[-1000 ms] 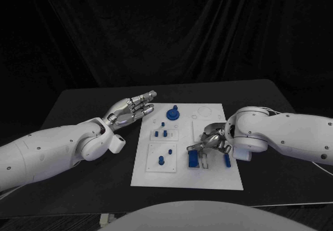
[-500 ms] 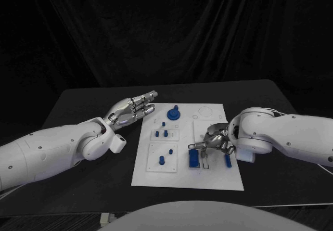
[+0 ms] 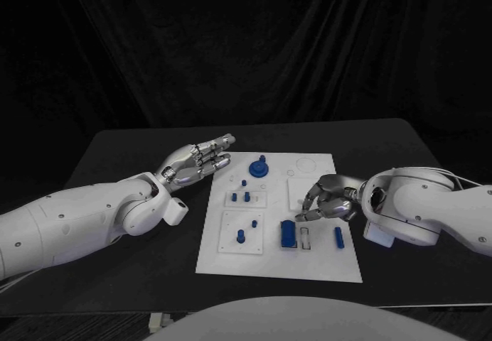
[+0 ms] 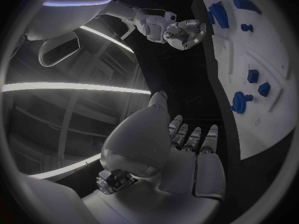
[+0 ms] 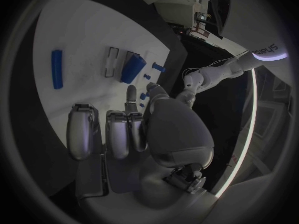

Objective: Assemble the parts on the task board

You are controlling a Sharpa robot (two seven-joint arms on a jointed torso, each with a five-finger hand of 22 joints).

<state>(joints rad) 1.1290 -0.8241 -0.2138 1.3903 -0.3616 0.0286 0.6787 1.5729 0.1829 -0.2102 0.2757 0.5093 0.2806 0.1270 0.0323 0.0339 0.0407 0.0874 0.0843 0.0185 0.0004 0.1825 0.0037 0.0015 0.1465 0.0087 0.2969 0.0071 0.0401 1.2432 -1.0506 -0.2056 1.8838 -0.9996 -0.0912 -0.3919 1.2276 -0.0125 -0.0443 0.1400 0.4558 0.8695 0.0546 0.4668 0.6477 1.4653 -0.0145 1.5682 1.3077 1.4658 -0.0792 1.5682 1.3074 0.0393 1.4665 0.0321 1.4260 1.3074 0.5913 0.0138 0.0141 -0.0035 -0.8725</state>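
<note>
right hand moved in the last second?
Yes. The right hand has drawn back off the two blue bars, which have stayed put on the white board, and shifted toward the board's right edge, holding nothing.

You can read very little here. In the left wrist view, the robot's white body carries dark lettering near the circle's rim; it appears upside down, and you can make out something like "edjeys", which cannot be read with certainty. In the right wrist view, the same white body [image 5: 264,55] bears dark lettering near the rim that ends in "eys"; its first letters are cut off. You will find no readable text, numbers or signs on the board [image 3: 269,263], on the blue parts [image 3: 289,233] or on the desk [image 3: 123,142].
</note>
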